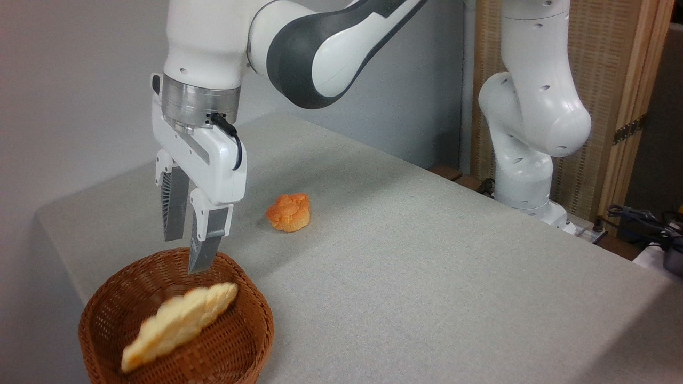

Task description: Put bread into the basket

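Note:
The bread (179, 324) is a long pale-golden loaf, blurred, lying tilted inside the basket (251, 341) with one end up near the far rim. The basket is round reddish-brown wicker at the table's near left corner. My gripper (187, 253) hangs just above the basket's far rim, open, with nothing between its fingers (205, 250). The bread sits a short way below the fingertips, apart from them.
A small round orange bun (289, 212) rests on the grey table (427, 266) behind and to the right of the basket. The robot's white base (525, 176) stands at the table's far right edge, with cables beside it.

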Robot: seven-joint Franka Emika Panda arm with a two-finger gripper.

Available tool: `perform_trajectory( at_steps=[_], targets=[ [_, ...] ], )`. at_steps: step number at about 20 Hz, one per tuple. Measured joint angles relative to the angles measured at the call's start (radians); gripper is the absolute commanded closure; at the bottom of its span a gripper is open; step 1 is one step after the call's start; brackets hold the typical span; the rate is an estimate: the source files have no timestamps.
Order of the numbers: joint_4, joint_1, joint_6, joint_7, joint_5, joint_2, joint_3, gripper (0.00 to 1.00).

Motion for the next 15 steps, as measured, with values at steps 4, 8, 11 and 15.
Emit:
perform_trajectory(
  at_steps=[4, 8, 11, 15],
  targets=[
    [0.000, 0.000, 0.000, -0.016, 0.000, -0.001, 0.000, 0.00],
    [0.004, -0.001, -0.110, -0.064, 0.018, -0.017, 0.000, 0.00],
    [0.007, -0.003, -0.254, -0.092, 0.075, -0.048, -0.002, 0.00],
    [0.007, -0.003, -0.358, -0.096, 0.128, -0.083, -0.005, 0.00]
  ],
)
